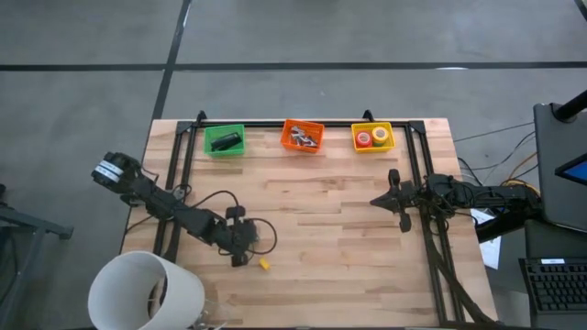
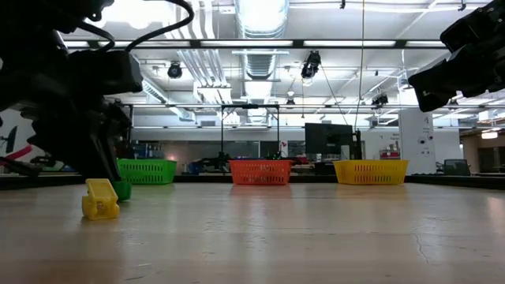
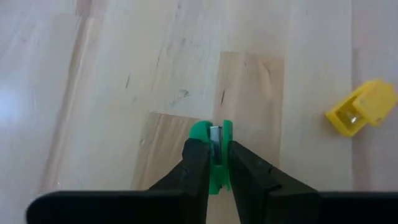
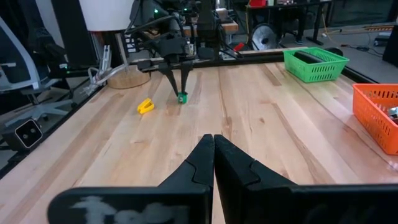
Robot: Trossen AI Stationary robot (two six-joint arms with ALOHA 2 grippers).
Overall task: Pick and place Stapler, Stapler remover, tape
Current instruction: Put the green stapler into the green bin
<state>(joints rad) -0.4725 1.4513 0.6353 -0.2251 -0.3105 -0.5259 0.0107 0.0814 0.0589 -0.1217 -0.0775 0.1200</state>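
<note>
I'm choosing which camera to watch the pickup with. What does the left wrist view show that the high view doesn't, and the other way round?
Only the left wrist view shows the left gripper closed on a small green piece. Only the high view shows the three baskets: green, orange and yellow, plus the right gripper waiting shut. Both show the yellow piece lying on the table.
</note>
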